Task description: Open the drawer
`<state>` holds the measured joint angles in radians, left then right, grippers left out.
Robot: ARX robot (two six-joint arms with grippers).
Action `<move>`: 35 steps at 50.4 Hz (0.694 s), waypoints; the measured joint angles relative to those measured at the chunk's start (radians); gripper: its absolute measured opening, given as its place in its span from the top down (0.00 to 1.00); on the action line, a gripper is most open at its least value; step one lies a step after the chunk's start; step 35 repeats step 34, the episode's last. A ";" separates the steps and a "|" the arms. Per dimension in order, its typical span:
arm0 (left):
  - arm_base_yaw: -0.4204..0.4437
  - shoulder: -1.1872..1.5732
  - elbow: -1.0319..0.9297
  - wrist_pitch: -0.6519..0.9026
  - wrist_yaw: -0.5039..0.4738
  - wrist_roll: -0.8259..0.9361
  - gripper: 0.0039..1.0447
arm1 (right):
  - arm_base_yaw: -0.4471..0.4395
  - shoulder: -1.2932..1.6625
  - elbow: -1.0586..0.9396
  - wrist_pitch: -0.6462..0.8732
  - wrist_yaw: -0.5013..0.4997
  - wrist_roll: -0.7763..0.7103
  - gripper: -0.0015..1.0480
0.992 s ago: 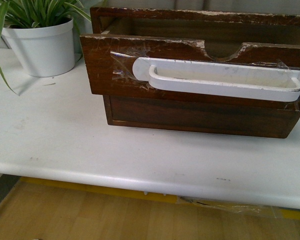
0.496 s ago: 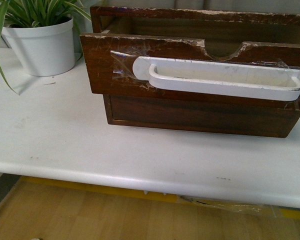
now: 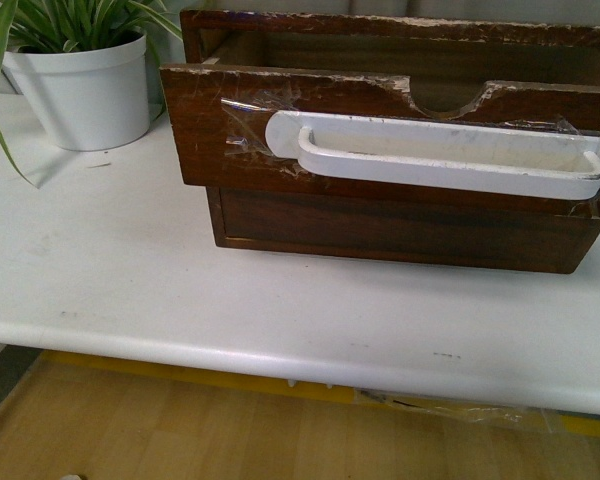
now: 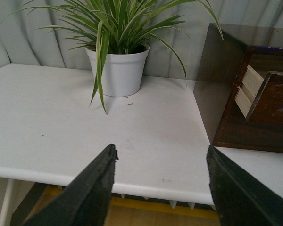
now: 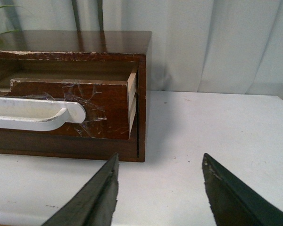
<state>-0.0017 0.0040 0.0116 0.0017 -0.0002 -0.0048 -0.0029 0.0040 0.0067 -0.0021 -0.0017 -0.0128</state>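
Observation:
The drawer (image 3: 210, 130) has a dark wood front with a long white bar handle (image 3: 440, 155) held by clear tape, a half-round notch and chipped edges. It stands pulled out of the dark wood cabinet (image 3: 400, 235). It also shows in the right wrist view (image 5: 108, 108) and, edge-on, in the left wrist view (image 4: 273, 94). My left gripper (image 4: 161, 155) is open and empty over the table's front edge, left of the cabinet. My right gripper (image 5: 160, 162) is open and empty, in front of the cabinet's right corner. Neither arm shows in the front view.
A white pot with a striped green plant (image 3: 80, 90) stands on the white table (image 3: 130, 270) at the back left; it also shows in the left wrist view (image 4: 118, 70). A plain lower drawer front (image 3: 400, 225) sits under the open one. Curtains hang behind.

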 joint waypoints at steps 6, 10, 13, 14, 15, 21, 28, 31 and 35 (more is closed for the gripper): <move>0.000 0.000 0.000 0.000 0.000 0.000 0.18 | 0.000 0.000 0.000 0.000 0.000 0.000 0.22; 0.000 0.000 0.000 0.000 0.000 0.001 0.04 | 0.000 0.000 0.000 0.000 0.000 0.001 0.07; 0.000 0.000 0.000 0.000 0.000 0.000 0.06 | 0.000 0.000 0.000 0.000 0.000 0.002 0.09; 0.000 0.000 0.000 0.000 0.000 0.001 0.06 | 0.000 0.000 0.000 0.000 0.000 0.002 0.09; 0.000 0.000 0.000 0.000 0.000 0.001 0.06 | 0.000 0.000 0.000 0.000 0.000 0.002 0.09; 0.000 0.000 0.000 0.000 0.000 0.001 0.06 | 0.000 0.000 0.000 0.000 0.000 0.002 0.09; 0.000 0.000 0.000 0.000 0.000 0.000 0.06 | 0.000 0.000 0.000 0.000 0.000 0.002 0.09; 0.000 0.000 0.000 0.000 0.000 0.000 0.06 | 0.000 0.000 0.000 0.000 0.000 0.002 0.09; 0.000 0.000 0.000 0.000 0.000 0.000 0.06 | 0.000 0.000 0.000 0.000 0.000 0.002 0.09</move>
